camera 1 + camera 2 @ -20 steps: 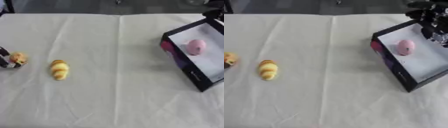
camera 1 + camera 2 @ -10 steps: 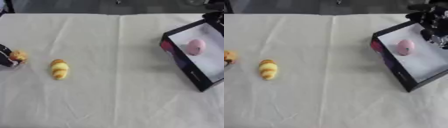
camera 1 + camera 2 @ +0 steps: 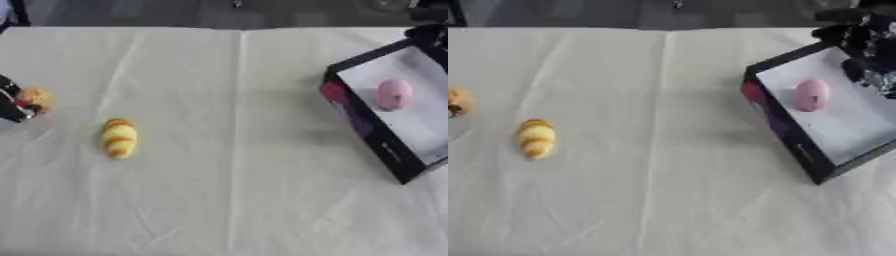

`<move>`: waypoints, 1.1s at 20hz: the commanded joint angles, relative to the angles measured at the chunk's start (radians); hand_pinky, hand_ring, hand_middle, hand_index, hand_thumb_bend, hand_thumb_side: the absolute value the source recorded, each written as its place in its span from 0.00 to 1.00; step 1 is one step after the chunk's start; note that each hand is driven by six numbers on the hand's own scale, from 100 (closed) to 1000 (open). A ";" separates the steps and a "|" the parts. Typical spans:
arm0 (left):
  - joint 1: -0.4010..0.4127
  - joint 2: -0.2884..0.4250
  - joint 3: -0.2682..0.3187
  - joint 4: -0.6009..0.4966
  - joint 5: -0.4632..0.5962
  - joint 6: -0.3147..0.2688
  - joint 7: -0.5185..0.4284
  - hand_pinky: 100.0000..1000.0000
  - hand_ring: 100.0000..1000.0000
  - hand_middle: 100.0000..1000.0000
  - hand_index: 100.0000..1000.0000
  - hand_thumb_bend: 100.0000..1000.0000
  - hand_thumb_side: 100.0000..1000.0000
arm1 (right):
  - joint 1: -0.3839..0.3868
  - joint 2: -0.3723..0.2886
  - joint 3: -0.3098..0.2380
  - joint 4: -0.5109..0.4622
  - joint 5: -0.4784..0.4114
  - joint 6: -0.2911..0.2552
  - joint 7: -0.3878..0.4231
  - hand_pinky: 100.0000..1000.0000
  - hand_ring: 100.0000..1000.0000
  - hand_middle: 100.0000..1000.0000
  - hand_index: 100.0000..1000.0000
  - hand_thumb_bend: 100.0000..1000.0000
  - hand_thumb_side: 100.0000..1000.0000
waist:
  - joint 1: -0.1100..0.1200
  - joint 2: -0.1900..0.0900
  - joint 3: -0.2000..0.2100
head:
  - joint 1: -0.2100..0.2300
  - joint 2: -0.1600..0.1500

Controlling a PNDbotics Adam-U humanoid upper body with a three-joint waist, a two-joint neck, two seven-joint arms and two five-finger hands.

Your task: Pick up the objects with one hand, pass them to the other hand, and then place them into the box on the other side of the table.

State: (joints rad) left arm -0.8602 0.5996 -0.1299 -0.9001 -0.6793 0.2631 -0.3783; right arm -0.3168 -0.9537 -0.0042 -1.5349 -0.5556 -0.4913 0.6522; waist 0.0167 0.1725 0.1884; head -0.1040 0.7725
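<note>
Left hand (image 3: pixel 13 102) pinching an orange ball (image 3: pixel 35 97) at the table's left edge; right hand (image 3: pixel 868 47) hovering over the box (image 3: pixel 785 127), fingers unclear. Pink egg (image 3: pixel 810 95) lying inside; yellow toy (image 3: pixel 119 138) lying on the cloth (image 3: pixel 236 175).

Black right hand (image 3: pixel 866 50), silver joints
</note>
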 commanded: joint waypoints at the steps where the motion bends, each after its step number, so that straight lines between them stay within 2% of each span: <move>1: -0.008 0.053 -0.003 -0.100 0.021 0.017 0.014 0.82 0.76 0.62 0.55 0.12 0.00 | -0.015 -0.031 -0.018 -0.016 -0.023 0.007 0.003 1.00 0.96 1.00 1.00 0.00 0.25 | -0.002 -0.028 0.002 | 0.002 -0.003; 5: 0.013 0.042 -0.025 -0.200 0.060 0.025 0.052 0.80 0.73 0.59 0.54 0.10 0.01 | -0.033 -0.031 -0.018 -0.033 -0.063 0.024 0.006 1.00 0.96 1.00 1.00 0.00 0.29 | -0.004 -0.030 0.003 | 0.002 -0.003; 13: 0.074 -0.053 -0.037 -0.344 0.201 0.001 0.224 0.78 0.70 0.56 0.52 0.03 0.05 | -0.127 -0.030 0.009 -0.092 -0.166 0.065 0.026 1.00 0.96 1.00 1.00 0.00 0.33 | -0.011 -0.032 0.005 | -0.012 -0.003; 22: 0.113 -0.179 -0.057 -0.430 0.185 -0.026 0.296 0.76 0.69 0.55 0.52 0.00 0.06 | -0.246 -0.005 0.064 -0.137 -0.236 0.094 0.069 1.00 0.96 1.00 1.00 0.00 0.34 | -0.023 -0.038 0.008 | -0.071 -0.003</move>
State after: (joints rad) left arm -0.7333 0.4193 -0.1898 -1.2975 -0.4874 0.2401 -0.0933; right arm -0.5450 -0.9389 0.0630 -1.6529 -0.7768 -0.3997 0.7136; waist 0.0045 0.1725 0.1945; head -0.1658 0.7725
